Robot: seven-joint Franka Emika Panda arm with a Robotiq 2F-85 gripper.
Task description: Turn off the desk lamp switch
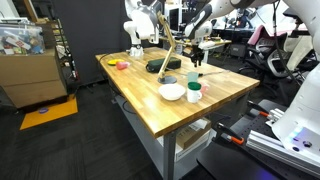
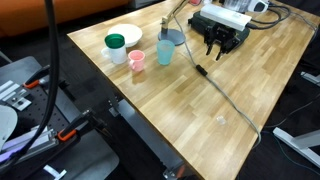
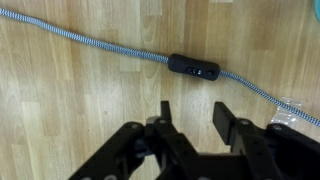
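Observation:
The desk lamp [image 1: 170, 52] has a thin tan slanted arm rising from a dark flat base on the wooden table. Its braided cord [image 3: 90, 42] lies across the table, with a black inline switch [image 3: 195, 68] on it. The switch also shows in an exterior view [image 2: 200, 71]. My gripper [image 3: 192, 108] is open and empty. It hangs just above the table with the switch a little beyond its fingertips, not touching it. Both exterior views show it [image 2: 215, 46] [image 1: 196, 56] beside the lamp.
A white bowl [image 2: 125, 35], a green-topped cup [image 2: 116, 45], a pink cup [image 2: 137, 61] and a blue cup [image 2: 165, 50] stand near the table's corner. The cord [image 2: 228, 103] trails across the table toward its edge. Other robots and boxes stand around the table.

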